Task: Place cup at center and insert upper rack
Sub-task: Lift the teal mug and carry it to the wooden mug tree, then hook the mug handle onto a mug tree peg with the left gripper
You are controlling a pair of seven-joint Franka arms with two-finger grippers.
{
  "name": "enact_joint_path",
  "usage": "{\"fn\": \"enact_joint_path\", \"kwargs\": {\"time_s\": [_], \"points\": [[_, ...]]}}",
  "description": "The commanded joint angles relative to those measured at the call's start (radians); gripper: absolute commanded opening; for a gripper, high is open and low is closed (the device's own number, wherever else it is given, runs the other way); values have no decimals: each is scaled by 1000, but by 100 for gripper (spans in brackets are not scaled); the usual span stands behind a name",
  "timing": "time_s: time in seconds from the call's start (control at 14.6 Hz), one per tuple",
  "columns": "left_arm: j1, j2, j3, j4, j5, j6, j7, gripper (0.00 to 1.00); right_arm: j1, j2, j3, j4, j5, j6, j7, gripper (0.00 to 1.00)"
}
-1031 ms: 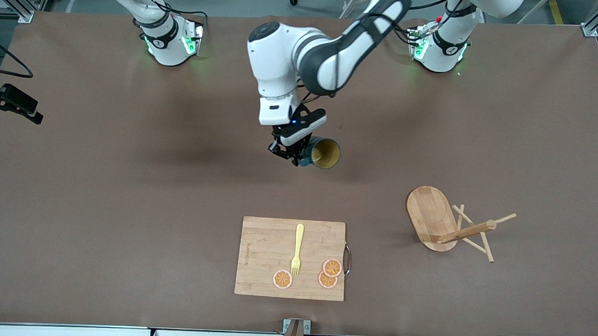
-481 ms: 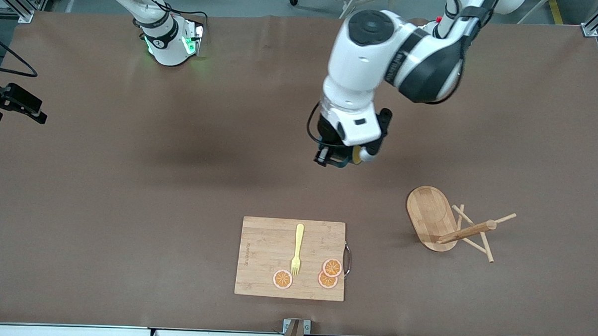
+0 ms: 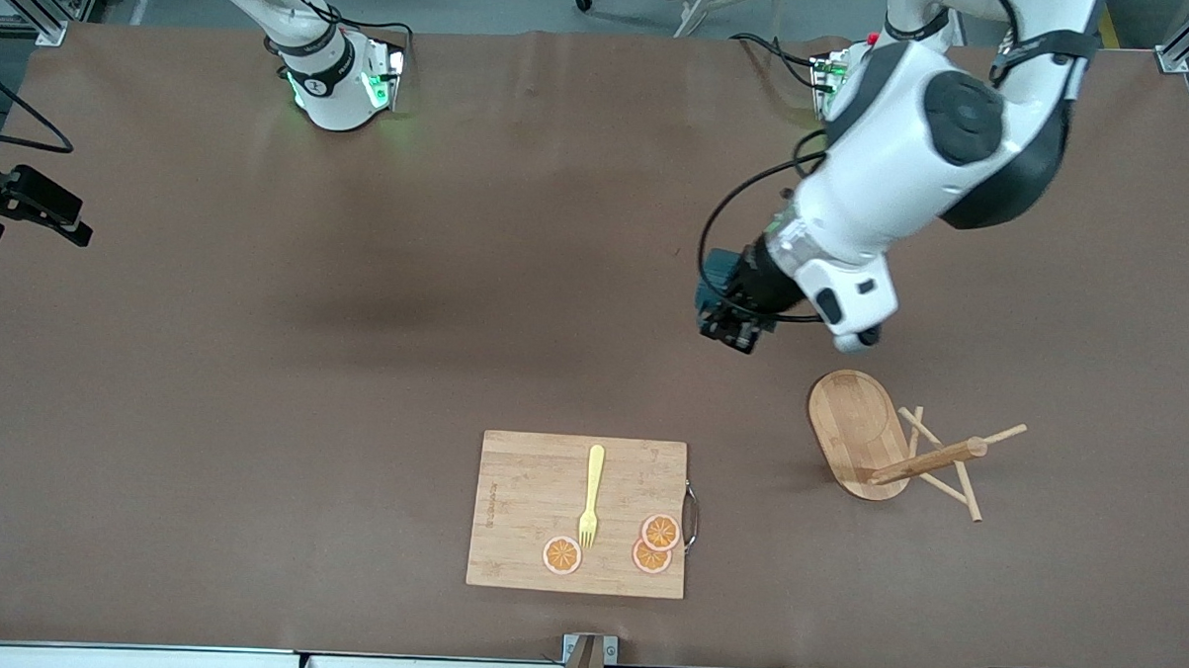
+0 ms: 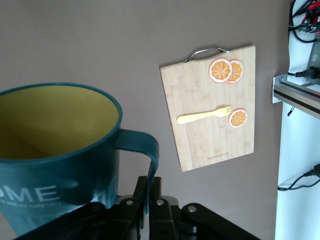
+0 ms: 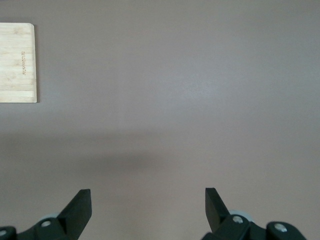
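Note:
My left gripper hangs over the table close to the upper rack, shut on the handle of the cup. The wrist hides most of the cup in the front view. In the left wrist view the teal cup with its yellow inside is upright and its handle is pinched in my left gripper. The upper rack stands upright toward the left arm's end of the table, oval base flat on the table, post and pegs rising from it. My right gripper is open over bare table, holding nothing.
A bamboo cutting board lies near the front edge at mid-table, carrying a yellow fork and three orange slices. In the left wrist view the board shows past the cup. Bare brown table surrounds the rack.
My left arm has swung from mid-table toward the left arm's end, carrying the cup up to the rack. The cup's open mouth, seen earlier, is now under the wrist.

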Motion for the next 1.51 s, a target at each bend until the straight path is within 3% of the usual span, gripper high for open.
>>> {"fn": "enact_joint_path", "kwargs": {"time_s": [0.0, 0.69, 1.44], "points": [[81, -64, -8, -92, -108, 17, 103, 0, -3, -19, -1, -11, -14, -5, 2, 100], [271, -12, -8, -122, -329, -48, 462, 0, -3, -19, 0, -12, -15, -4, 2, 100], [337, 65, -3, -119, -389, -39, 622, 1, -4, -19, -1, -12, -15, -5, 2, 100]]}}
